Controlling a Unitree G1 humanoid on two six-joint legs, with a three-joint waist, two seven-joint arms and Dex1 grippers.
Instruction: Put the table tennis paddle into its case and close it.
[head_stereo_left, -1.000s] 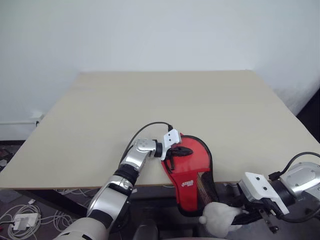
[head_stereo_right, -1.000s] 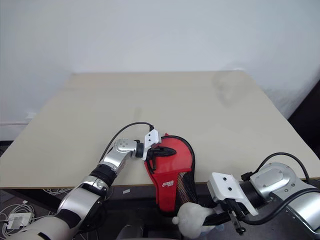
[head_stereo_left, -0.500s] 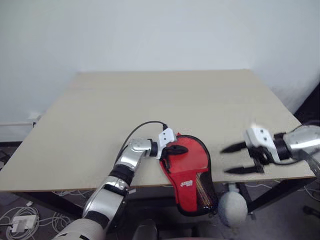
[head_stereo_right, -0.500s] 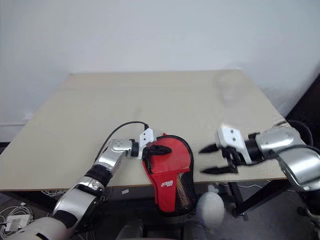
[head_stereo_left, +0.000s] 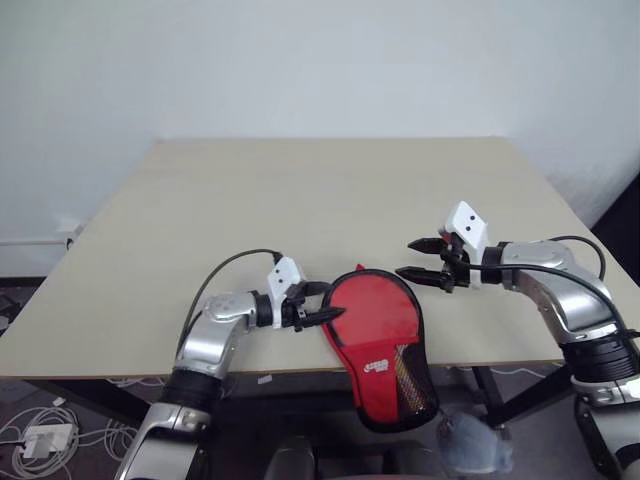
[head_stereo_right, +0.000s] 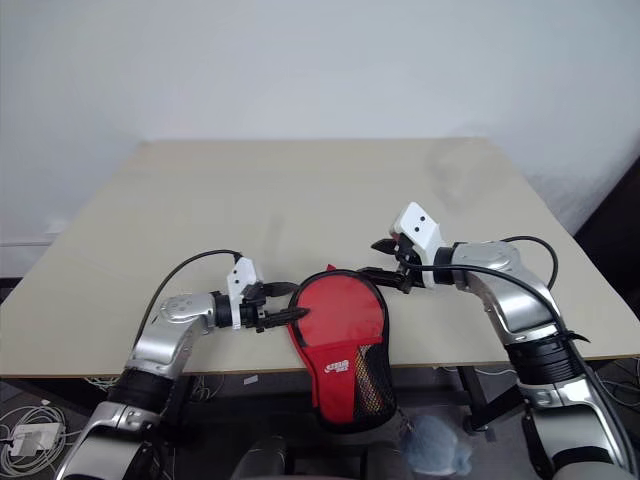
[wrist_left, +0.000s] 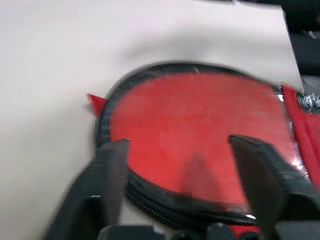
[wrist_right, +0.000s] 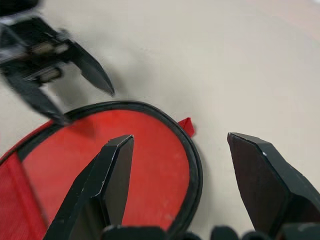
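The case (head_stereo_left: 377, 325) is a red pouch with black trim and a mesh panel. Its round end lies on the table (head_stereo_left: 340, 190) near the front edge, and its narrow end hangs over that edge. The table tennis paddle is hidden. My left gripper (head_stereo_left: 322, 303) is open just left of the case's round end, with the red face (wrist_left: 200, 130) ahead between its fingers (wrist_left: 111, 172). My right gripper (head_stereo_left: 405, 257) is open and empty, well above the table at the case's upper right rim (wrist_right: 192, 165). Neither gripper touches the case.
A pale blue-white lump (head_stereo_left: 472, 447) sits below the table's front edge, under my right arm. Cables and a white box (head_stereo_left: 45, 437) lie on the floor at the left. The tabletop stretches away behind the case.
My left gripper opened, let go of the case's rim and drew back to the left. My right gripper moved in from beyond the table's front edge to beside the case. The pale lump dropped away from it.
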